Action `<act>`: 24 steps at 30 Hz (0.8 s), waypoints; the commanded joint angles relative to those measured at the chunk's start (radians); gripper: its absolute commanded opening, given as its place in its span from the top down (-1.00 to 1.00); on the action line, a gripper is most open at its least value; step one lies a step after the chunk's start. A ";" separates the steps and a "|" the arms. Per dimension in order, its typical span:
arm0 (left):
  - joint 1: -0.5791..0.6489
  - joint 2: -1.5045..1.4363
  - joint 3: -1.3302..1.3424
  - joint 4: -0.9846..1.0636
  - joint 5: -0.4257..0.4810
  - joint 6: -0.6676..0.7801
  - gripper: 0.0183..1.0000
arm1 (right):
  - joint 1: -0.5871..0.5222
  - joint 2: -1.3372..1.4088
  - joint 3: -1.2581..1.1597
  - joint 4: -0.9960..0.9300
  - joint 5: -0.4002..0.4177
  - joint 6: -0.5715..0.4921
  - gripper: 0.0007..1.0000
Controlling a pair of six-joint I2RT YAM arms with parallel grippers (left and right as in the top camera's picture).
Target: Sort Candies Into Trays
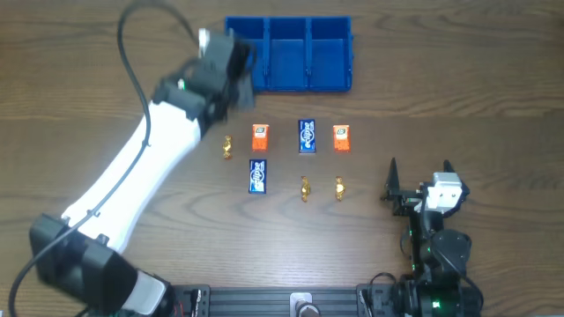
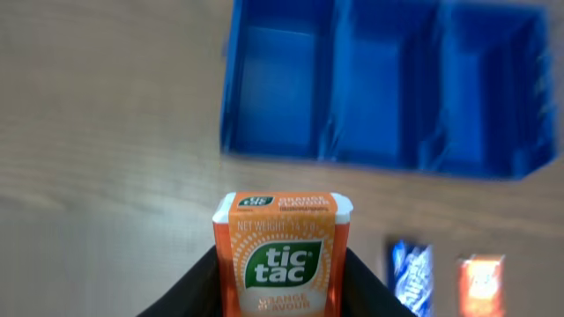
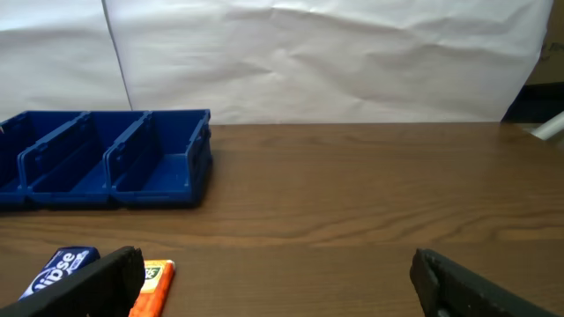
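This looks like a robotics lab test setup. The left arm [image 1: 132, 185] and right arm [image 1: 438, 242] stand at one edge of a wood-grain counter [image 1: 476, 97]. A creased white sheet [image 3: 335, 62] hangs behind as a backdrop. Candies [image 1: 307, 136] lie in tidy rows before a blue three-bin tray [image 1: 291, 85].

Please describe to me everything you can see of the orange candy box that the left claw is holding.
The orange candy box is a small flat case, seemingly hard plastic, with a white lid end and a green oval on its orange label. The left claw is shut on it, a black finger on each narrow side, hiding its lower part. It seems lifted off the table, lid end toward the blue tray ahead.
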 commanded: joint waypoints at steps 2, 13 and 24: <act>0.047 0.373 0.516 -0.140 -0.049 0.092 0.46 | -0.007 -0.007 -0.002 -0.005 -0.005 -0.014 -1.00; 0.106 0.705 0.832 -0.187 0.006 0.128 0.39 | -0.007 -0.007 -0.002 -0.005 -0.005 -0.014 -1.00; 0.099 0.715 0.822 -0.187 0.033 0.161 -0.51 | -0.007 -0.007 -0.002 -0.005 -0.005 -0.014 -1.00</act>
